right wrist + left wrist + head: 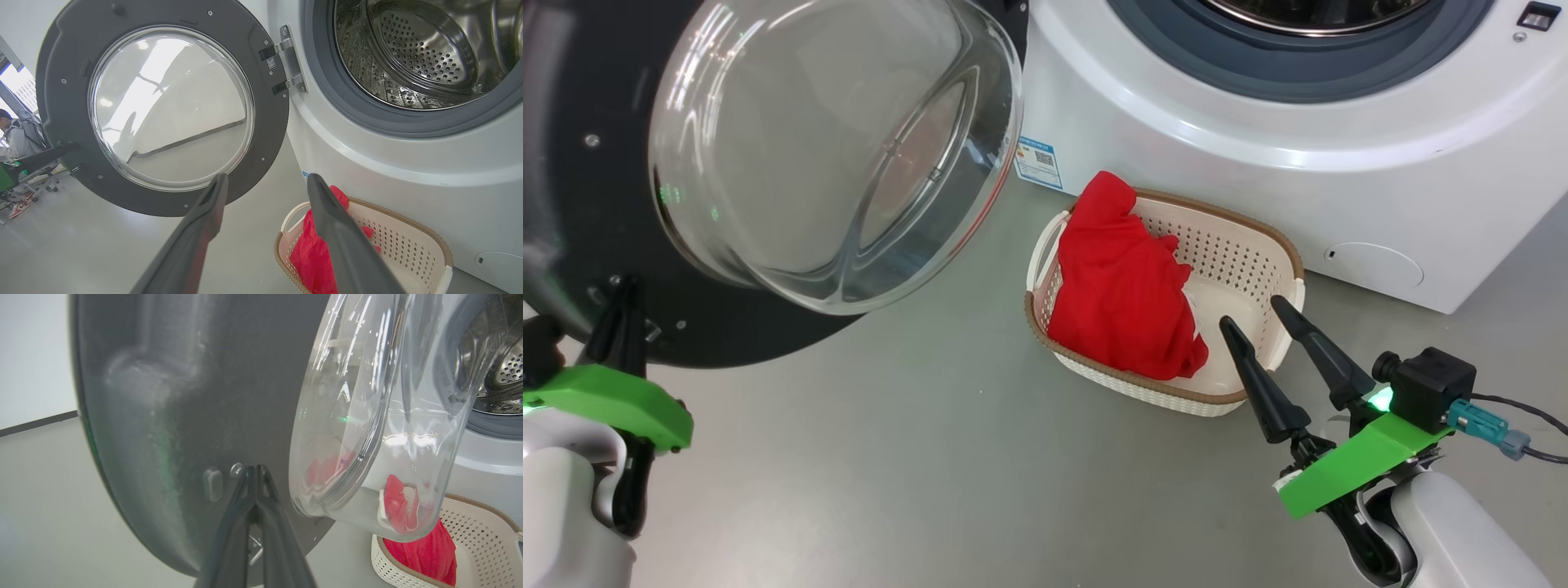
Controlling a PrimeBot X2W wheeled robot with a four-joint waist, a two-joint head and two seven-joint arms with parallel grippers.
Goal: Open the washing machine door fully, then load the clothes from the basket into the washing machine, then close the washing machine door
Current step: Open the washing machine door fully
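L gripper (255, 470) fingers (231, 526) are sitting pressed together w/ nothing between them. Tips are right at the inner black face of the washing machine door (171, 416), just beside a small screw and a raised nub. Real contact vs. a tiny gap: can't tell. Judging: closed fingers are acting as a push stick, since the flat face gives nothing to pinch. A shove near the free edge, far from the hinge (286, 61), would turn the door easiest.

R gripper (1252, 317) fingers (1258, 384) are standing apart and holding nothing. Tips are hanging over the near-right corner of the basket (1241, 245), not touching the clothes (1119, 294). Prob. being held open there so it's ready to drop for a grab once the door step is done.

Door is standing wide open on robot's L, glass bowl (833, 155) bulging toward the head cam. Whether it's at full stop, can't tell. Drum (412, 53) mouth and grey gasket (327, 94) are showing fully exposed, no clothes in the visible part.

Clothes are lying bunched in the basket's L half, red fabric riding up over the far-left rim, R half bare. Basket is sitting on the floor (931, 474) just in front of the washing machine (1217, 163), below the opening, so it's a short lift into the drum.

Step in hand, imo: finishing the door opening; loading not yet begun. Watch-out: the bowl is hanging near the basket's L side, so a grab looks safer coming from the R. Person (16, 134) is sitting well apart in the bg, beyond the door.
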